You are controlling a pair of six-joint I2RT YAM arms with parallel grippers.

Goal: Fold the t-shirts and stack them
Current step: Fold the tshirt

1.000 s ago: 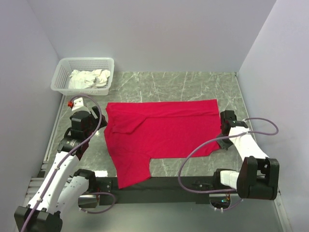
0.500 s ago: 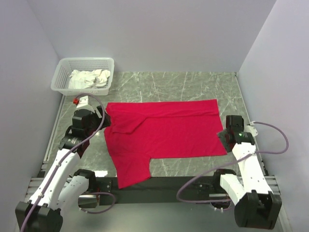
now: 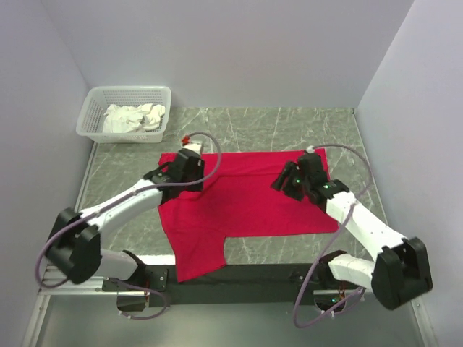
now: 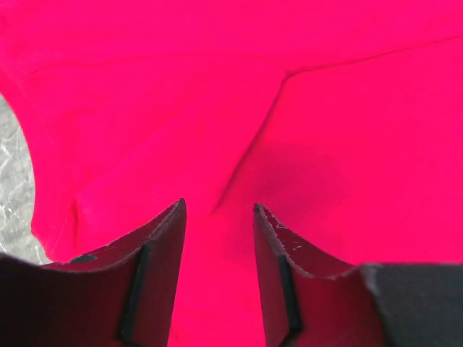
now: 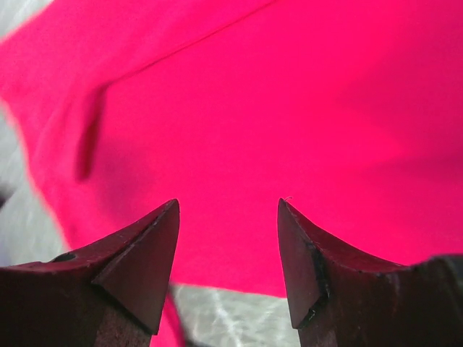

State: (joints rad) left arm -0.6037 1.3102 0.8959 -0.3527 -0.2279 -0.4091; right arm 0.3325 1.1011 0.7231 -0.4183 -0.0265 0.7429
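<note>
Pale walls [image 3: 231, 43] close in a table [image 3: 289, 123] with a grey-green stone look. I stand by it and see one red shirt [image 3: 246, 195] spread flat across the middle.

Both arms reach out over the shirt. The left gripper [image 4: 217, 210] hangs over the shirt's left end, and its two dark fingers [image 4: 155, 253] stand a small way apart. Nothing is caught between them; red cloth shows through the gap. A long crease [image 4: 246, 152] in the shirt runs up and away from that gap. A bit of grey table peeks out to the left of the fingers.

The right gripper [image 5: 228, 206] hangs over the shirt's right end, with its fingers [image 5: 141, 253] set wider. They hold nothing. Red cloth fills the space ahead of them, and its edge and a strip of table lie close below the tips.

A white basket [image 3: 87, 119] sits far beyond the left gripper, off to its left, in the back corner. Some crumpled white cloth [image 3: 134, 116] lies in it.

Some things are hard to see. From above, the gripper bodies cover their own fingertips and the cloth under them. Up close, the views are blurry and almost all red, but the tips do not touch the shirt; they float well over it. One sleeve [image 3: 195, 253] runs back toward the arm bases, and its end lies over the black rail [image 3: 239, 275] at the table's front.
</note>
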